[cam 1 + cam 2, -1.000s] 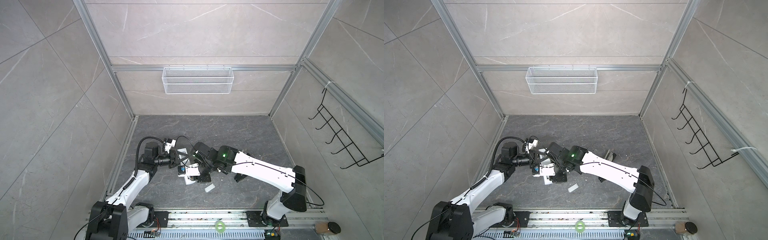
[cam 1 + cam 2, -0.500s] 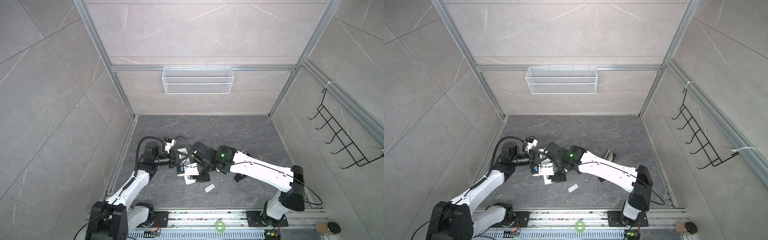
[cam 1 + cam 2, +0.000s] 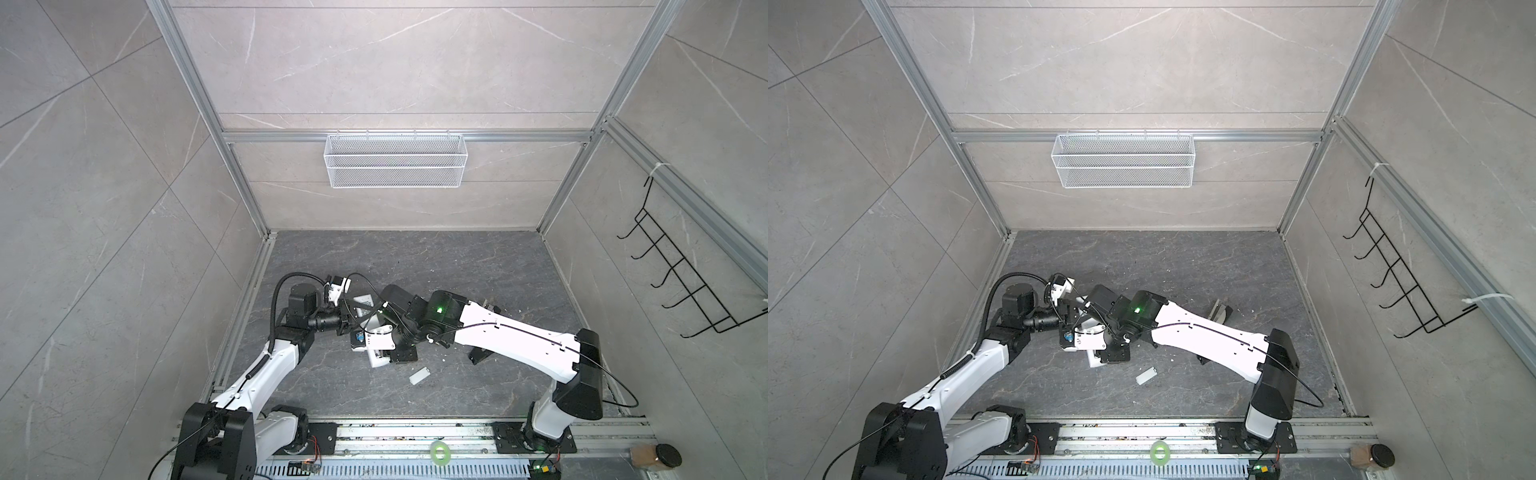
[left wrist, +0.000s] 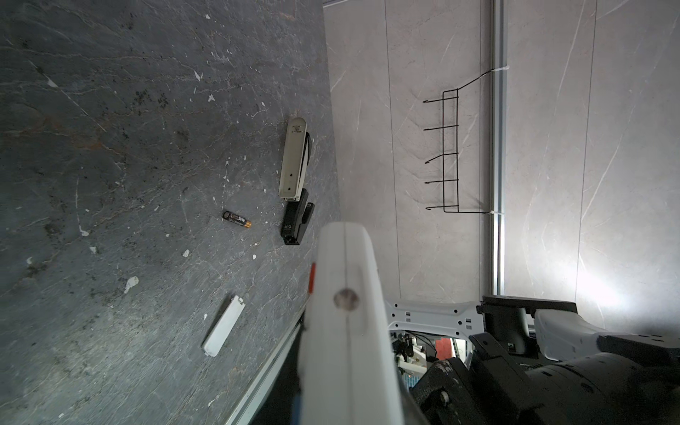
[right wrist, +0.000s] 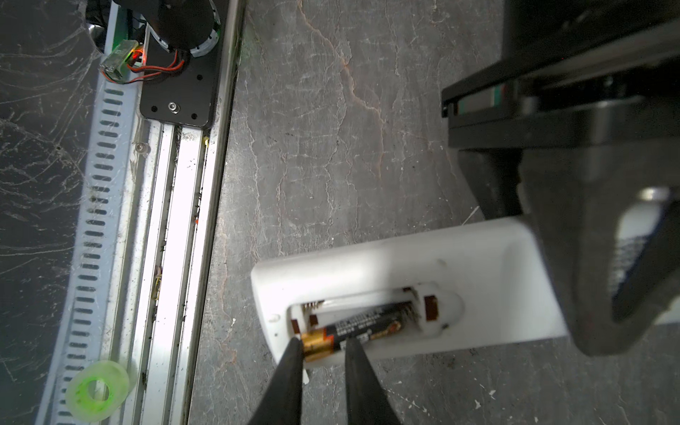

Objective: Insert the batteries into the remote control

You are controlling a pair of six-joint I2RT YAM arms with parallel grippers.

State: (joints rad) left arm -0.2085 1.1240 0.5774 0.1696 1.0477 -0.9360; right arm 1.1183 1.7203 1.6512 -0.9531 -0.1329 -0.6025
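Note:
The white remote control [image 5: 404,265] is held above the floor, its open back compartment facing up. My left gripper [image 3: 348,321] is shut on it; one of its black fingers [image 5: 581,279] clamps the far end. One battery [image 5: 364,325] lies slanted in the compartment, its gold end up on the rim. My right gripper [image 5: 323,344] has its two tips a little apart against that gold end, not clamping it. A second battery [image 4: 236,219] lies loose on the floor. In the left wrist view the remote control [image 4: 346,331] fills the foreground and hides the jaws.
The loose white cover [image 4: 223,326] lies on the floor near the front [image 3: 419,376]. A beige and black stapler [image 4: 294,162] lies to the right [image 3: 1221,311]. The front rail [image 5: 176,220] carries a green tape roll [image 5: 96,393]. A wire basket [image 3: 395,160] hangs on the back wall.
My right arm has edged a little to the left over the remote. The left arm and the remote have stayed in place.

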